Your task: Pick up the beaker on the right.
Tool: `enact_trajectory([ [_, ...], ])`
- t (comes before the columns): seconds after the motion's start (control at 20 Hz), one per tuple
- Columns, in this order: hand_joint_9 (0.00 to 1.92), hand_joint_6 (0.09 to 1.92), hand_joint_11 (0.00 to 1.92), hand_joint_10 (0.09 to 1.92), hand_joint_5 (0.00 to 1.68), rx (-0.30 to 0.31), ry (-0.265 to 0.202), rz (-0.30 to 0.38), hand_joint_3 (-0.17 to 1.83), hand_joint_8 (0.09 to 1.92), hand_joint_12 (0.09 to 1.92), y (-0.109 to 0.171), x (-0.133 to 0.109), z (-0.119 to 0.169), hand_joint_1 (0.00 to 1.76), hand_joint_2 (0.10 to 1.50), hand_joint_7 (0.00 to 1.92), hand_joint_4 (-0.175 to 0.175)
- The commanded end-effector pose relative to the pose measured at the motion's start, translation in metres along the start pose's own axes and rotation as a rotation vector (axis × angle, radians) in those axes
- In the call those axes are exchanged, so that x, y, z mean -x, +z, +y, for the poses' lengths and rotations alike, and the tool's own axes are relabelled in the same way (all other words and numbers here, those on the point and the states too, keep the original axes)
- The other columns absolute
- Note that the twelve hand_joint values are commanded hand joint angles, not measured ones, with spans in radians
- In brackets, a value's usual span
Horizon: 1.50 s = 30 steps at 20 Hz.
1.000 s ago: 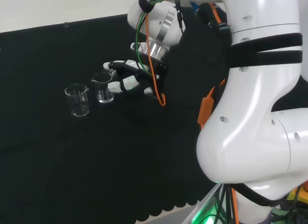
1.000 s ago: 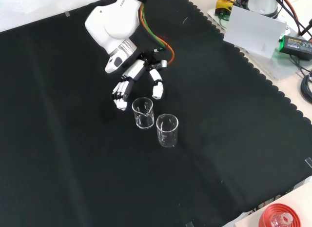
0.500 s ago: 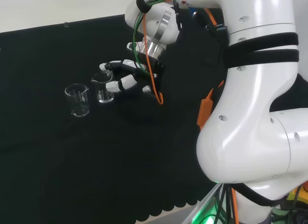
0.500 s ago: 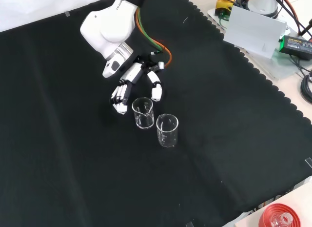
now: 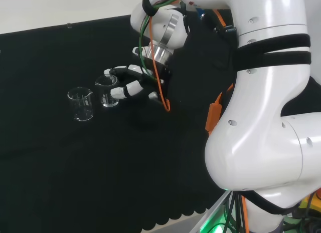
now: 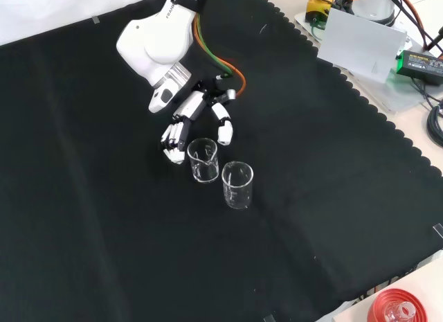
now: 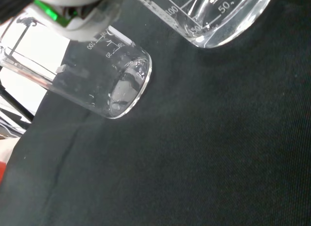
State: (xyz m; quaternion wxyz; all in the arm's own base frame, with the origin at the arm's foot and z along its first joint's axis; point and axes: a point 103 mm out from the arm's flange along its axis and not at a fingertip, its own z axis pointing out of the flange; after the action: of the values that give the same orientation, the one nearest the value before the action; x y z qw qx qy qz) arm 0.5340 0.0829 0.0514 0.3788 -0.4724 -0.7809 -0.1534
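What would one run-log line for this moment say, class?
phase: approach | hand: open, fingers either side of near beaker, not closed on it | far beaker: upright, untouched | cloth: both beakers standing

Clear beaker (image 6: 203,160) upright on black cloth (image 6: 104,232).

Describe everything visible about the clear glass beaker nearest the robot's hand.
The clear glass beaker nearest the hand is a small, squat cylinder with a pouring spout on its rim and printed white graduation marks. It looks empty and stands upright on the black cloth. In the front view it sits just below the black and white hand, whose curled fingers flank its rim; whether they touch the glass is unclear. A second clear glass beaker stands close beside it, apart.
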Motion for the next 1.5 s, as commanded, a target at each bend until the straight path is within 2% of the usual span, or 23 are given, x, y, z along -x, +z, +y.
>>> enact_trajectory([
  [0.05,0.37,0.09,0.0,0.67,0.34,0.036,0.003,0.007,0.66,0.64,1.12,0.004,0.0,0.001,0.85,0.51,0.29,-0.071],
  [1.1,0.41,0.09,0.0,0.65,0.38,0.068,-0.016,0.055,0.67,0.63,1.17,0.011,-0.003,0.011,0.87,0.5,0.33,-0.065],
  [1.5,0.41,0.09,0.0,0.65,0.39,0.075,-0.013,0.053,0.67,0.63,1.17,0.015,-0.005,0.015,0.87,0.5,0.33,-0.065],
])
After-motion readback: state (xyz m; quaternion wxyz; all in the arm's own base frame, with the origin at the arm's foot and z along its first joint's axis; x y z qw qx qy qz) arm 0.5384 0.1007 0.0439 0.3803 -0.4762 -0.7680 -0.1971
